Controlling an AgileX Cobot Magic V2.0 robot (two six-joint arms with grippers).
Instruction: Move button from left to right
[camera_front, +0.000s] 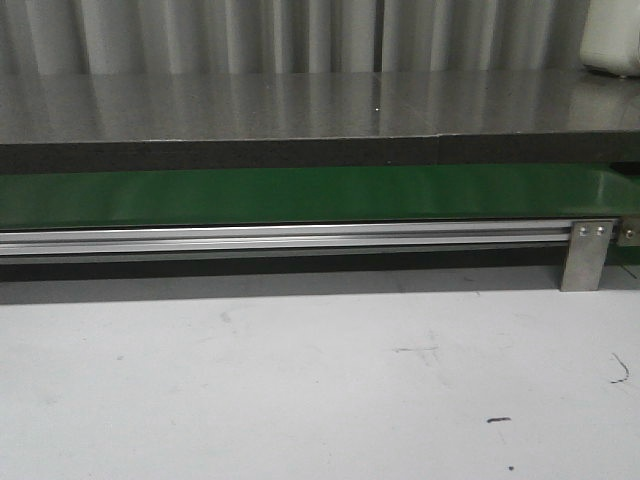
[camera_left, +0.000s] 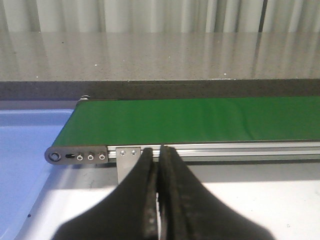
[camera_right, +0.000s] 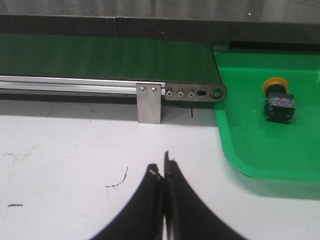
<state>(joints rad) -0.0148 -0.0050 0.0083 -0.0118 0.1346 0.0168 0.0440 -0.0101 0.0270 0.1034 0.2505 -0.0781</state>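
Observation:
The button (camera_right: 278, 103), a black block with red marks and a yellow-orange disc head, lies in the green tray (camera_right: 250, 150) in the right wrist view. My right gripper (camera_right: 162, 167) is shut and empty over the white table, short of the tray and apart from the button. My left gripper (camera_left: 158, 152) is shut and empty in front of the conveyor's left end. Neither gripper nor the button shows in the front view.
A green conveyor belt (camera_front: 300, 195) with an aluminium rail (camera_front: 280, 238) and a metal bracket (camera_front: 585, 255) runs across the table. A blue tray (camera_left: 25, 150) sits beyond the belt's left end. A grey counter (camera_front: 300, 105) lies behind the belt.

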